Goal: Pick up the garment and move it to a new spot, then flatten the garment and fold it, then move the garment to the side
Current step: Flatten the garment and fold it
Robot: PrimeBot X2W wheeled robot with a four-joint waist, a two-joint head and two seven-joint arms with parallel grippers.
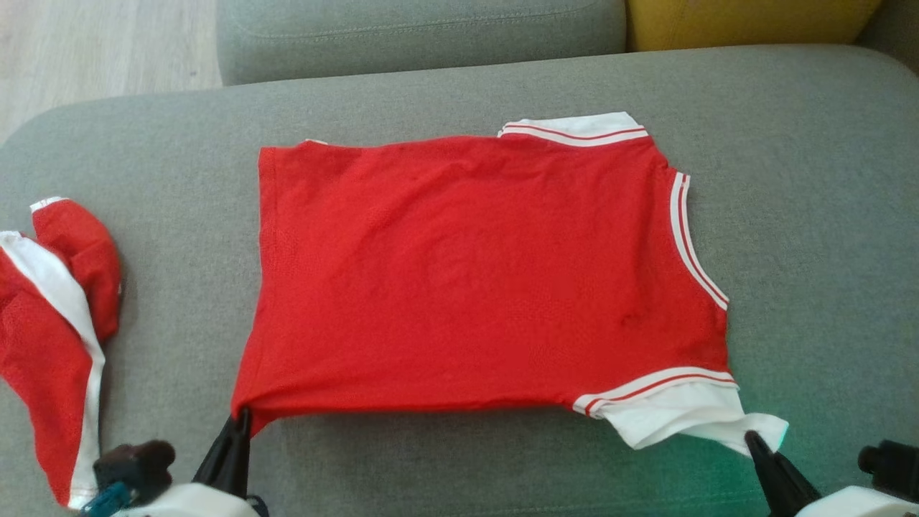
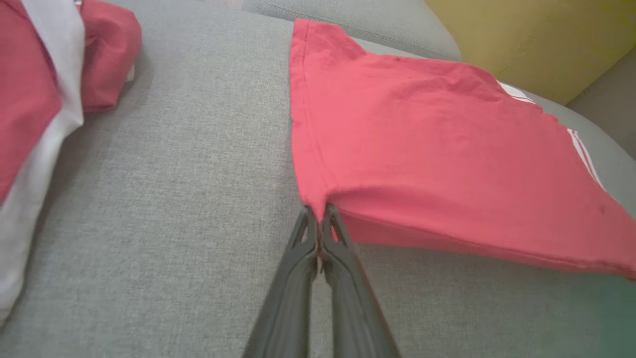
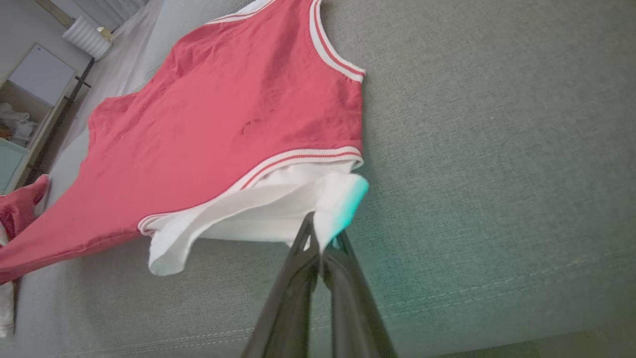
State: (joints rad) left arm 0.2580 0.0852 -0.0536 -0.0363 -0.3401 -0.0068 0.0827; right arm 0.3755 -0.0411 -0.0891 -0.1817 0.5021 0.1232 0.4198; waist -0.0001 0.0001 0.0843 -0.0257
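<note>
Pinching near corners of the red jersey [image 1: 474, 273]: left gripper [image 1: 240, 420] is clamping its fingers on the hem corner, right gripper [image 1: 752, 438] on the white flap. Both are reaching low and forward. Jersey is lying spread beyond the fingertips on the grey sofa cushion [image 1: 826, 215].

Grey fabric cushion [image 1: 826, 215] is lying bare rightward; spread red jersey [image 1: 467, 273] is filling the centre, crumpled red-and-white garment [image 1: 50, 337] crowding the left.

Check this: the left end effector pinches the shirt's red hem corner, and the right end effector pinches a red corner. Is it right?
No. The right end effector pinches the white sleeve, not red fabric, as the right wrist view shows. The left end effector pinches the shirt by its red hem corner.
</note>
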